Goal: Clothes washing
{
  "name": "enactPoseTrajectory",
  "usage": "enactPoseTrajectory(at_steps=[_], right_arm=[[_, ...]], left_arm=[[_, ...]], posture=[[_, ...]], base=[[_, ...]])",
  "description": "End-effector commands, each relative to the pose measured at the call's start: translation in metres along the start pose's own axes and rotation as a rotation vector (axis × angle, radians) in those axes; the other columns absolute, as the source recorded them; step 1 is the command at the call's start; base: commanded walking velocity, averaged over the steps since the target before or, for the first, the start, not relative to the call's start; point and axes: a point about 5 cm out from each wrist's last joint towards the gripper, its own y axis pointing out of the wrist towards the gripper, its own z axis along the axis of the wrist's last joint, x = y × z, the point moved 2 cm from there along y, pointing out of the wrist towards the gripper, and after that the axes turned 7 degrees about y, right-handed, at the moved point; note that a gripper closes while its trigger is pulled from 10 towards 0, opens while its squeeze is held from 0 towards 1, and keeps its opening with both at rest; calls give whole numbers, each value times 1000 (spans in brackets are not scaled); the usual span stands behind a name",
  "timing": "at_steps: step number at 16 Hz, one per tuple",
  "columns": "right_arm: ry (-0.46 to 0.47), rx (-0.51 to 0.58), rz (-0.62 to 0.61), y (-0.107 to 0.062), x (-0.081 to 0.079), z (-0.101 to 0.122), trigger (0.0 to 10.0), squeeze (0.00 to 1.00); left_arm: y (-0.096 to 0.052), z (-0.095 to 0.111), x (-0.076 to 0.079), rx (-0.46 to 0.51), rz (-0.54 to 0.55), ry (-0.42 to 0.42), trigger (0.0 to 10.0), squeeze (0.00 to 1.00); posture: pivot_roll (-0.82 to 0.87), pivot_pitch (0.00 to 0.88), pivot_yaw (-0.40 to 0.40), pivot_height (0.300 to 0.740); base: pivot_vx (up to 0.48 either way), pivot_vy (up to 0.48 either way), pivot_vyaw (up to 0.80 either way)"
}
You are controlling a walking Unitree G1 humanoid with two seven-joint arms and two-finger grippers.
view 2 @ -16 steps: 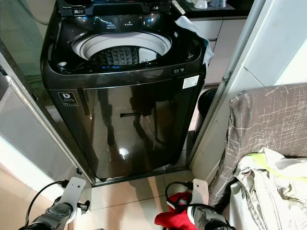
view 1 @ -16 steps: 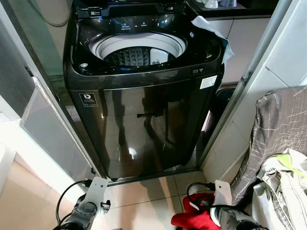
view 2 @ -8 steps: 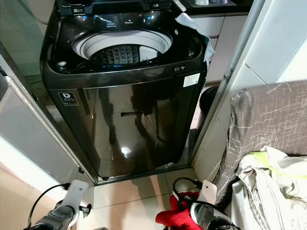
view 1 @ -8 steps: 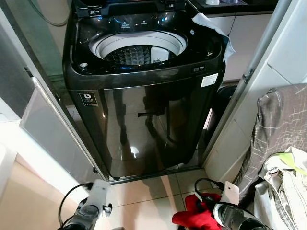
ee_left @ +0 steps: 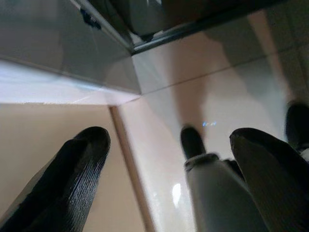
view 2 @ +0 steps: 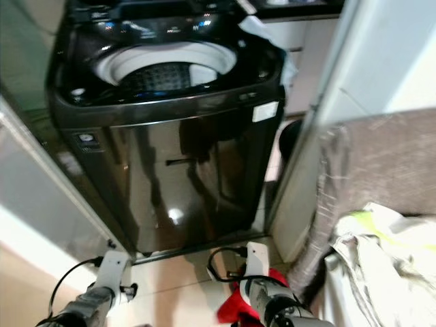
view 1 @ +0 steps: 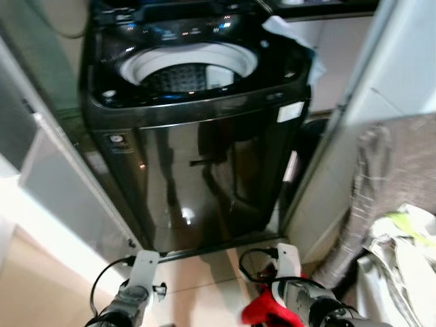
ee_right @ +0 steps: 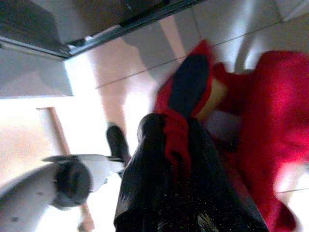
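My right hand (ee_right: 178, 125) is clenched on the red garment (view 1: 262, 315), a fold pinched between its black fingers (ee_right: 190, 84), low at the bottom centre of the frame above the tiled floor (view 1: 204, 272). My left hand (ee_left: 164, 159) hangs released at the lower left (fingers spread apart). The washing machine (view 1: 197, 163) stands open-topped at upper centre.

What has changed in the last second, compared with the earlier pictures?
The camera has shifted and blurred, so the robot is moving. The right gripper, shut on the red garment, has swung from the right edge toward the middle, below the washing machine. The left gripper stays open and low over the floor. The machine's lid stays open, and the laundry pile on the right is unchanged.
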Motion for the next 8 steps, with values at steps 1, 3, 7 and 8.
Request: enactPoseTrajectory(at_steps=[1,3,7,8], right_arm=[[-34,20,-26,-1,8,5,10000,0],[-58,20,-25,-1,7,4,10000,0],[-131,11,-25,-1,7,1,10000,0],[-135,10,-25,-1,7,0,10000,0]], left_arm=[[0,-5,1,-14,-11,34,10000,0],[0,-6,4,-14,-9,-13,10000,0],[0,-6,8,-12,-13,-4,10000,0],[0,-6,9,-12,-16,-1,10000,0]], posture=[[-26,35,28,740],[-22,37,24,740],[-20,39,18,740],[-18,32,16,740]], base=[[0,0,0],[0,0,0],[0,0,0],[0,0,0]])
